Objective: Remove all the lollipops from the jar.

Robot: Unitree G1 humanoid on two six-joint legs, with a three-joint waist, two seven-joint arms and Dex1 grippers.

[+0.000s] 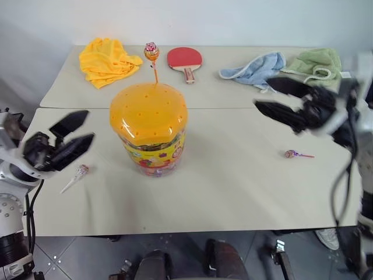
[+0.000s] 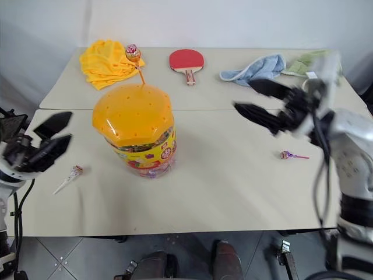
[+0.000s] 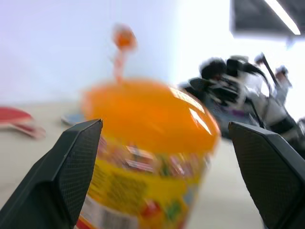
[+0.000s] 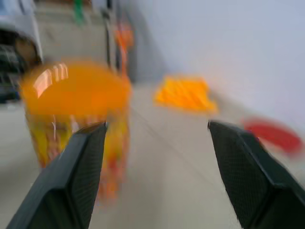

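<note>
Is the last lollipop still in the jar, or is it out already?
In. Its orange stick stands upright in a hole of the jar's orange lid, the lollipop above it.

Two pale beige tables (image 1: 245, 192) stand pushed together, one behind the other, with a thin seam running across between them. Along the back table, close to the white wall (image 1: 233, 20), lies a crumpled yellow cloth (image 1: 108, 60) at the left end. Further along is a table tennis paddle (image 1: 185, 60) with a red face, lying flat with its wooden handle pointing toward the seam. To the right of it a light blue towel (image 1: 254, 69) is bunched up, and just beside that, at the right end, sits a rumpled green towel (image 1: 317, 63). Below the front edge is a dark tiled floor (image 1: 87, 256).
</note>
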